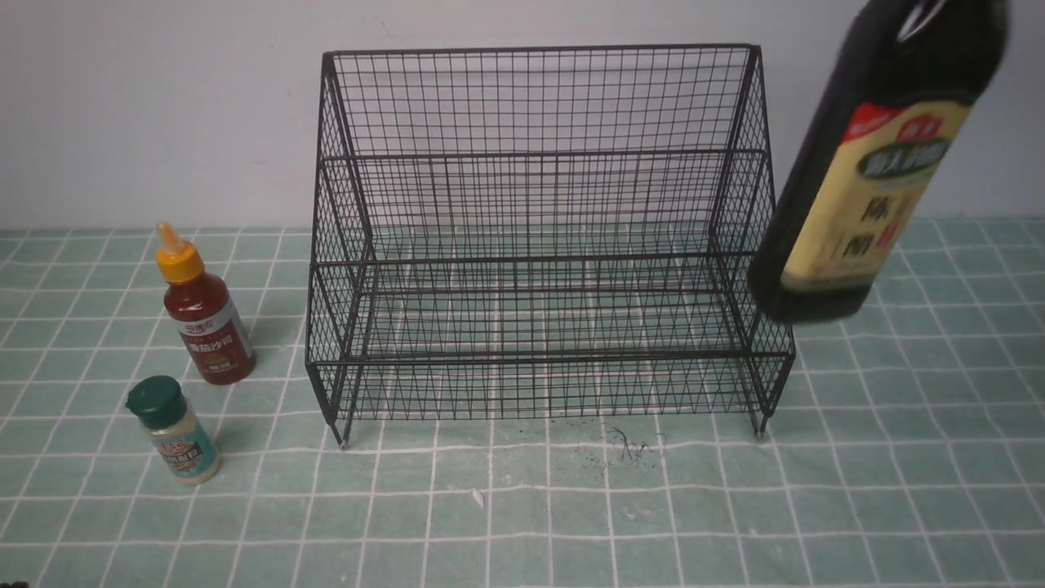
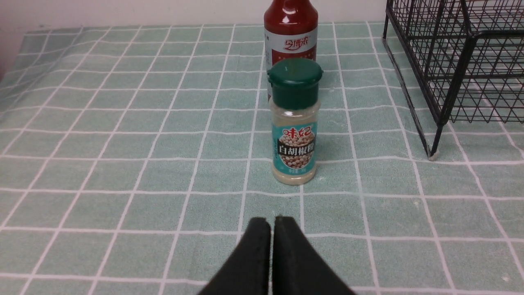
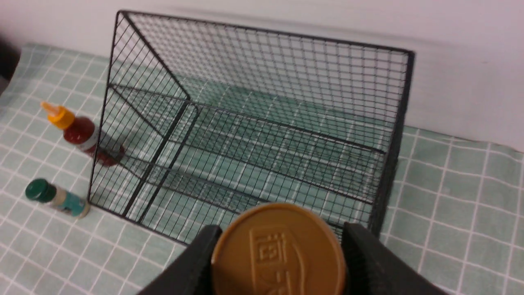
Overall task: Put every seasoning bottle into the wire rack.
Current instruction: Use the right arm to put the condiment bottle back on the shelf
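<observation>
Green checked cloth point(image 1: 522, 523) covers the worktop up to a plain white wall point(image 1: 163, 106), and we see the wire rack point(image 1: 539, 245) standing mid-worktop with its tall back toward that wall and its front and top open. Our right gripper point(image 3: 282, 233) is clamped around the tan cap point(image 3: 278, 254) of the vinegar bottle point(image 1: 865, 180), one jaw on each side, and the bottle hangs in the air, tilted, just outside the rack's right side wall; its base overlaps the right end of the lower tier in the front view, and whether glass touches wire we cannot tell. Toward the worktop's left edge the red sauce bottle point(image 1: 208, 327) stands upright just beside the rack's left wall, apart from it, and the green-capped shaker point(image 1: 180, 441) stands nearer the front edge, close to the sauce bottle. Our left gripper point(image 2: 272, 246) hovers low over the cloth just short of the shaker, jaws pressed together on nothing. Open cloth runs along the whole front edge and right of the rack
</observation>
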Robot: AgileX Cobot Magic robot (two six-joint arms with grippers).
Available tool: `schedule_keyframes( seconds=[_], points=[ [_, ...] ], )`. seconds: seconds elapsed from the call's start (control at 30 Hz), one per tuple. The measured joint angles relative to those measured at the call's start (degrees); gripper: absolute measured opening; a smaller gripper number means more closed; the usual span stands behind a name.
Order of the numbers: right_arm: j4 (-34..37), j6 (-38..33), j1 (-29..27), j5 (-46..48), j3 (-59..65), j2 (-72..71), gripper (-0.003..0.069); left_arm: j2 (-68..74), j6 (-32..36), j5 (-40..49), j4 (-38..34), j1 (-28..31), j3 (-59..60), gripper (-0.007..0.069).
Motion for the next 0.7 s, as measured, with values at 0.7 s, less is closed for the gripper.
schedule_keyframes(
  seconds=[0.7],
  points=[
    [-11.1, 12.0, 8.5, -6.5, 0.0, 8.6, 0.0335, 0.0, 0.0, 0.0, 0.0, 0.0, 0.0, -0.0006]
  ],
)
